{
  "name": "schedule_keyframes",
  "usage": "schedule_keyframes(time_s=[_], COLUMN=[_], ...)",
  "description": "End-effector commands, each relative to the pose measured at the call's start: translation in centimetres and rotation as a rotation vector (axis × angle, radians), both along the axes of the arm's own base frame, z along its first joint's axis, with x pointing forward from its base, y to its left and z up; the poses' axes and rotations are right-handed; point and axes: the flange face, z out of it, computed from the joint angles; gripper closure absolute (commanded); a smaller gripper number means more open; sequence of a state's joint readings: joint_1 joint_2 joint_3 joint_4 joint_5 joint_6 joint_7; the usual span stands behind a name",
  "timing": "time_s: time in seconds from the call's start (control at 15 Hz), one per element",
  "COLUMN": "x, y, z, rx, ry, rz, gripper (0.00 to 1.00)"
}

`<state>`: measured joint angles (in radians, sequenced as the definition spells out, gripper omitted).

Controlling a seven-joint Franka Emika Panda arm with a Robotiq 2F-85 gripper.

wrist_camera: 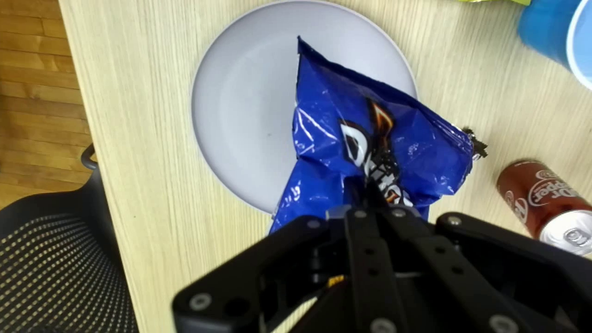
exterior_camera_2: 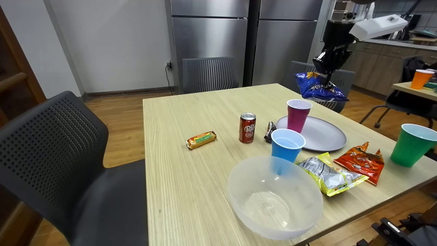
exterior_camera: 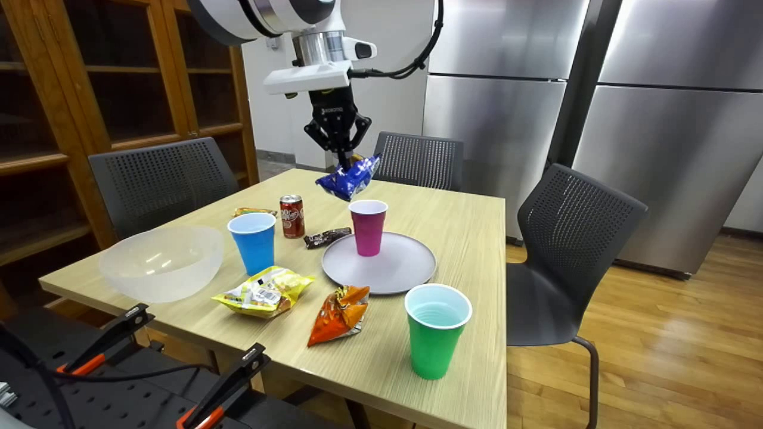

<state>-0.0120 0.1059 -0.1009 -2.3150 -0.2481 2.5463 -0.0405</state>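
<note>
Your gripper (exterior_camera_2: pixel 326 84) pinches blue snack bag (exterior_camera_2: pixel 310 89) in midair. On table (exterior_camera_2: pixel 186 111): purple cup (exterior_camera_2: pixel 297 119) on gray plate (exterior_camera_2: pixel 324 136), soda can (exterior_camera_2: pixel 247 129), blue cup (exterior_camera_2: pixel 286 150), frosted bowl (exterior_camera_2: pixel 252 213).

White robot arm (exterior_camera: pixel 283 15) bent at the wrist, gripper (exterior_camera: pixel 344 165) pointing down, black fingers (wrist_camera: pixel 363 249) pinched together

"Doritos," creased and partly hidden, runs across the blue chip bag (wrist_camera: pixel 370 127). "Dr Pepper" stands on the dark-red soda can (exterior_camera_2: pixel 247 128), "23" below it. "ROBOTIQ" marks the black housing (exterior_camera: pixel 332 114) above the fingers (exterior_camera: pixel 344 159). The orange-wrapped candy bar's (exterior_camera_2: pixel 201 139) lettering is too small.
</note>
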Motion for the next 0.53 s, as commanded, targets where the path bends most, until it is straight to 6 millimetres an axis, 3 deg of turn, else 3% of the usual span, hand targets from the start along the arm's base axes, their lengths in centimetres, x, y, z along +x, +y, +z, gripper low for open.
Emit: schedule_keyframes(time_s=[0.0,0.47], x=[-2.6,-6.5], y=[2.7,7.1], z=[0.1,-1.0], rx=[-0.017,-0.007], ry=[-0.013,-0.014], rz=[0.065,0.141], gripper=[1.0,1.0])
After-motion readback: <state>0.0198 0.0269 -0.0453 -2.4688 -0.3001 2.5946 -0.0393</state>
